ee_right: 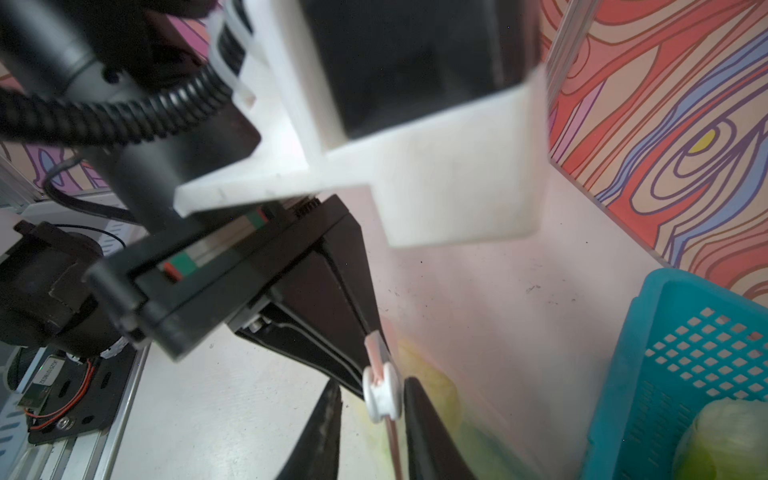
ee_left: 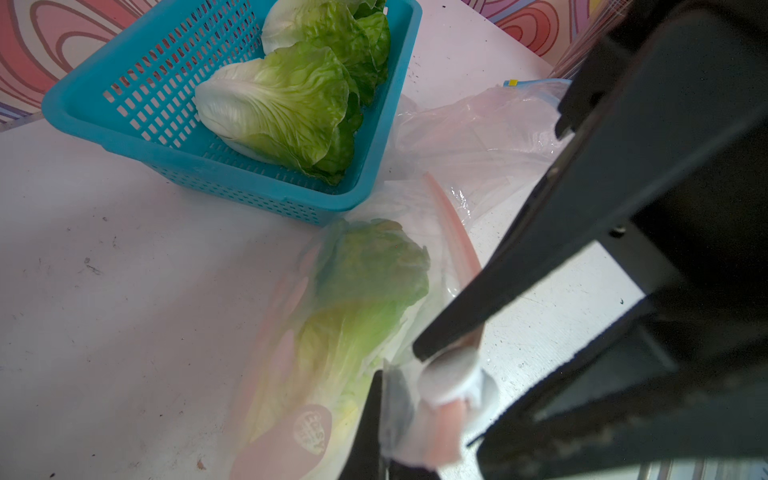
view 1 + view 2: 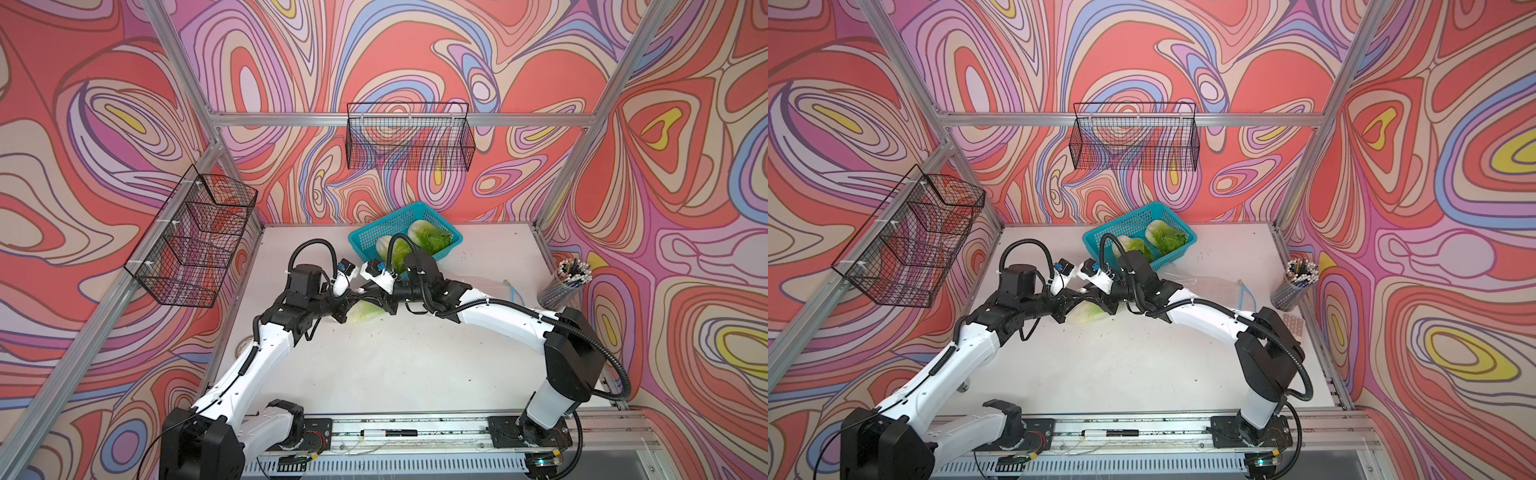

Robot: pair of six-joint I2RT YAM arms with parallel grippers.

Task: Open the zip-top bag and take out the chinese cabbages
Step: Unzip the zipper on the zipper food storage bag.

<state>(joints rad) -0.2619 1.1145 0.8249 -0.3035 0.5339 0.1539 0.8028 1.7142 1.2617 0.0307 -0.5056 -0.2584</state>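
**Both grippers at the zip, one cabbage in the bag**

The two arms meet over the middle of the table (image 3: pixel 395 365). The bag (image 2: pixel 266 324) lies there, just in front of the blue basket (image 2: pixel 174 160), which stands at the back of the table.

The left gripper (image 1: pixel 369 330) has its jaws pressed together on the pink zip strip at one end of the bag's mouth, pinching the plastic. The right gripper (image 1: pixel 372 387) faces it tip to tip. Its jaws are a little spread, one on each side of the white slider (image 2: pixel 451 374) that rides the strip. In the right wrist view one finger (image 1: pixel 428 432) lies against the slider, and a sliver of gap shows on the other side. I cannot tell whether the slider is truly clamped, nor how far the mouth is open.

One cabbage (image 2: pixel 365 291) lies inside the bag, blurred by the plastic. Its pale base points toward the left gripper and its green leaves toward the basket. In both top views it shows just below the two wrists.

A second cabbage (image 2: pixel 274 104) and a third cabbage (image 2: pixel 332 29) lie side by side in the basket, touching, outside the bag.

Another clear bag (image 3: pixel 1208 284) lies flat behind the right arm. A cup of pencils (image 3: pixel 565 282) stands at the table's right edge, well apart from the grippers.
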